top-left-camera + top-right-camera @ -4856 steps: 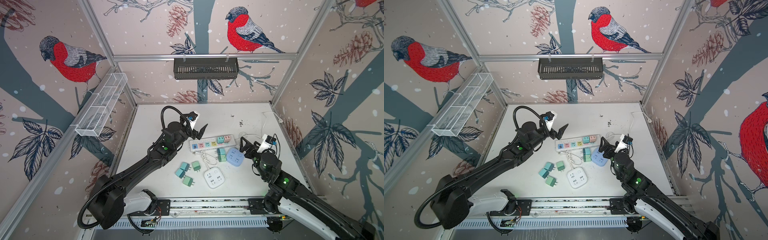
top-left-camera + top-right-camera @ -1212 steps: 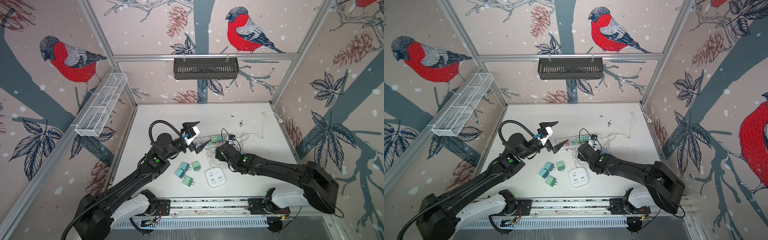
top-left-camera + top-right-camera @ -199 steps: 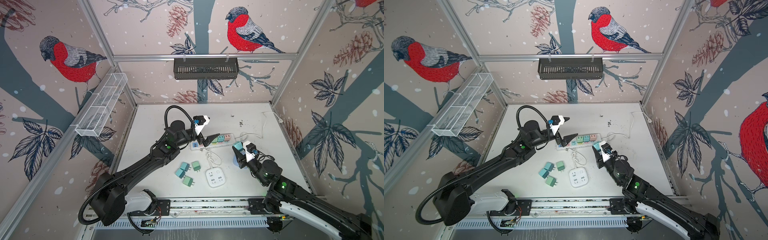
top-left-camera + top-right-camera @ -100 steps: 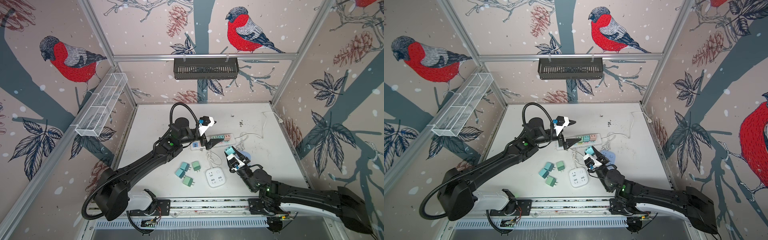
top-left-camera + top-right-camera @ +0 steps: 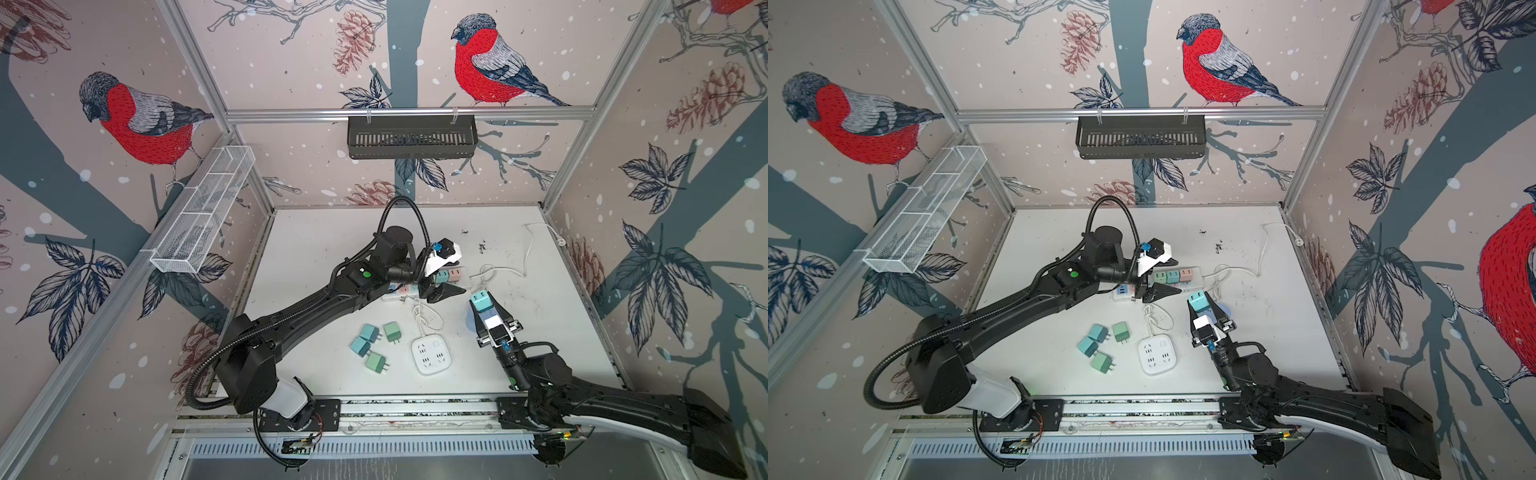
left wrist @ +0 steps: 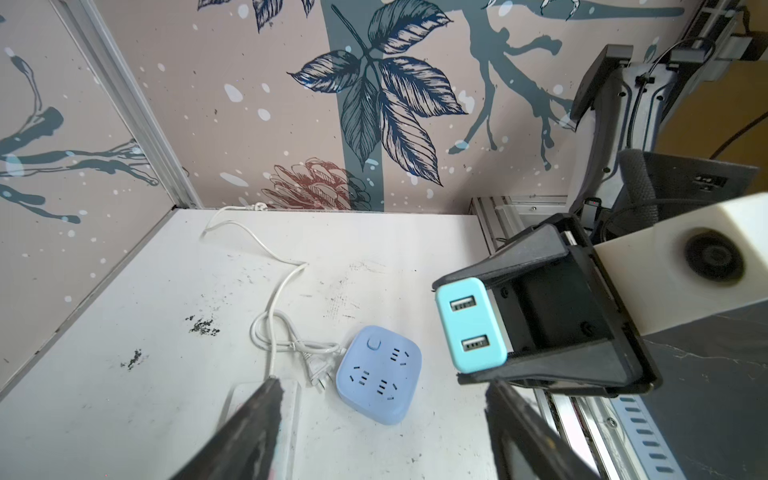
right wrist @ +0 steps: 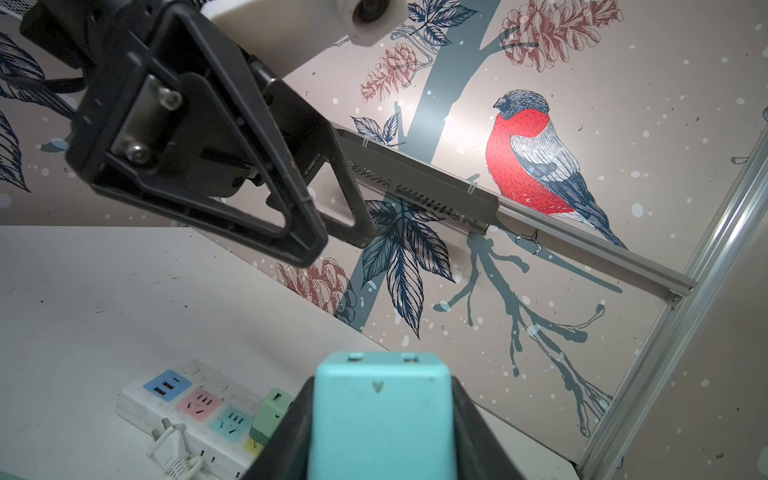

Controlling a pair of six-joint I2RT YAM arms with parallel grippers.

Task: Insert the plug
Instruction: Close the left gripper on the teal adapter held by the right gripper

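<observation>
Presently, in both top views, the right gripper [image 5: 483,305] is clamped on the teal plug [image 5: 481,300]. It holds the plug clear of the table [image 5: 332,249], right of centre, on the near side of the power strip [image 5: 395,292]. The left gripper [image 5: 456,275] hangs over the strip's right half, jaws apart, nothing between them. Three plugs [image 5: 1173,276] already sit in the strip. Four loose plugs [image 5: 374,345] and a white socket cube [image 5: 431,355] lie nearer.

Left wrist view: the teal plug [image 6: 471,324] presents its two USB ports and is pinched at the sides. Its prongs are hidden. A blue socket cube [image 6: 378,374] lies on the table with all sockets free.

Right wrist view: the plug's back fills the foreground. The strip [image 7: 187,405] lies beyond it to the left, with a pink and a teal socket unoccupied.

Status, as judged: pick-up is complete and insertion has not begun. Remaining steps are to carry the plug over a free socket, align the prongs and press it home. Which socket is intended cannot be told.
</observation>
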